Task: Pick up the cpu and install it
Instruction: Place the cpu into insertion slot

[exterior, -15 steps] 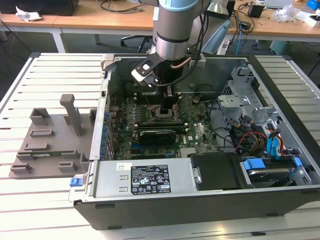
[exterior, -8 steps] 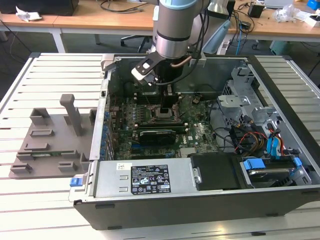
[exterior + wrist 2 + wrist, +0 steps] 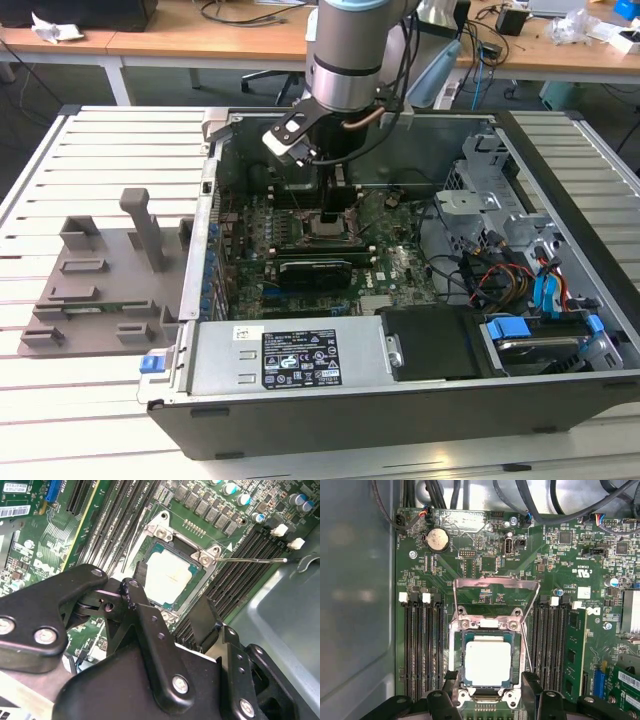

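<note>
The cpu (image 3: 487,662) lies flat in its socket (image 3: 454,645) on the board (image 3: 560,560), silvery top up. The hinged plate (image 3: 496,583) stands raised behind it (its thin wire lever (image 3: 250,560) is swung out to one side). In both wrist views the gripper (image 3: 490,676) hangs just above the chip. Its fingers (image 3: 451,677) are spread, one on each side of the socket, pinching nothing. I cannot tell whether they touch the socket frame. Rows of black memory slots (image 3: 422,650) flank the socket on both sides.

In the exterior view the arm (image 3: 345,60) reaches down into the open case (image 3: 450,410), and the gripper (image 3: 330,208) sits toward twelve o'clock of the board (image 3: 400,265). A grey tray (image 3: 100,290) with an upright post lies on the slatted table (image 3: 60,150), at nine o'clock from the case.
</note>
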